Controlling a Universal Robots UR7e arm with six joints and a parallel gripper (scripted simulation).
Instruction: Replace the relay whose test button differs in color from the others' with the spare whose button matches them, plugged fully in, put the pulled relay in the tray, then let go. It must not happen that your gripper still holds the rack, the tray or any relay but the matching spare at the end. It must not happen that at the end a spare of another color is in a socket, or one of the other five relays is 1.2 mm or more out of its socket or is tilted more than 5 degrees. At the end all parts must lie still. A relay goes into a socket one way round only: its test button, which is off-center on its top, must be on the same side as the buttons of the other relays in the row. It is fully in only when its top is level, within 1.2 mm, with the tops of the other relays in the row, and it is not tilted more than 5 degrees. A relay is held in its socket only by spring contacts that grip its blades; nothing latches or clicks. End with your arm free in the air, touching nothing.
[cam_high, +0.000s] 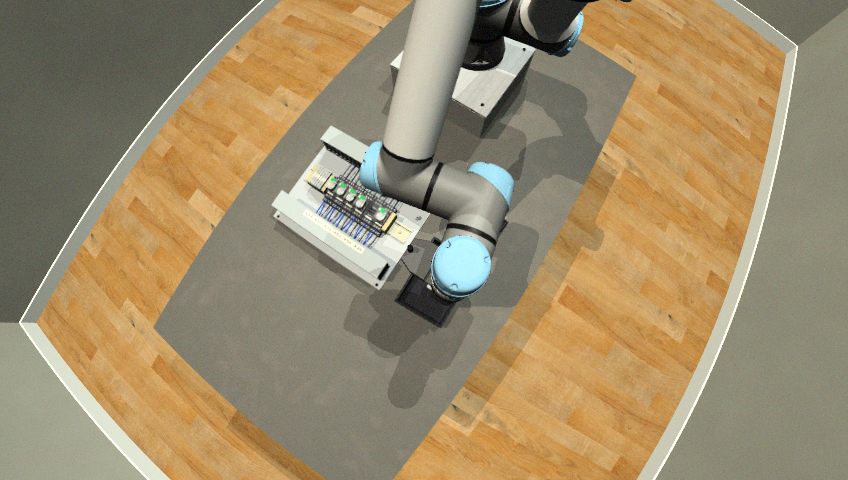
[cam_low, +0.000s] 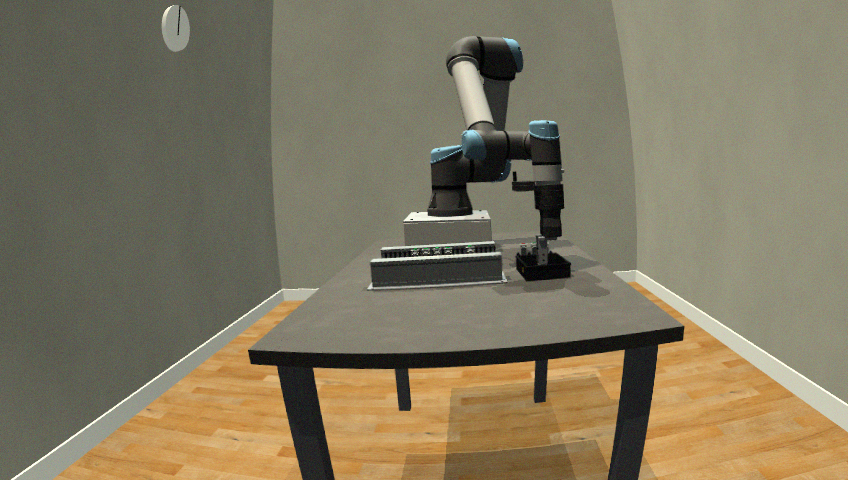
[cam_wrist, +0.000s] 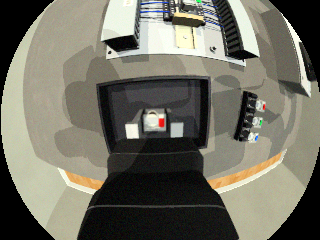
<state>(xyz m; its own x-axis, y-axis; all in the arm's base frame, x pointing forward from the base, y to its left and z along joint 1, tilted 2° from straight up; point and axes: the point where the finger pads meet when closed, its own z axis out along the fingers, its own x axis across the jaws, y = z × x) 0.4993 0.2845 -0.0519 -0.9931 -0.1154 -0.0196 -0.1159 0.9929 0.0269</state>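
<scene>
My gripper (cam_wrist: 154, 116) (cam_low: 542, 256) is shut on a relay with a red test button (cam_wrist: 154, 121). It holds the relay low at the black tray (cam_wrist: 102, 117) (cam_low: 543, 273) (cam_high: 418, 313), within its walls in the wrist view. Whether the relay touches the tray floor cannot be told. In the socket row, four green-button relays stand side by side, the last of them here (cam_high: 360, 202). Then comes a gap, then one more green-button relay (cam_high: 381, 212). Right of the tray in the wrist view, a black holder (cam_wrist: 242, 116) carries spares with red (cam_wrist: 260, 105), green (cam_wrist: 257, 122) and blue (cam_wrist: 253, 137) buttons.
The panel (cam_high: 416, 221) (cam_wrist: 150, 50) lies beside the tray. Tall slotted wire ducts (cam_high: 330, 234) (cam_wrist: 121, 25) flank its socket row, with blue and dark wires between. The robot's pedestal (cam_high: 487, 98) (cam_low: 446, 230) stands at the back of the table (cam_low: 452, 321).
</scene>
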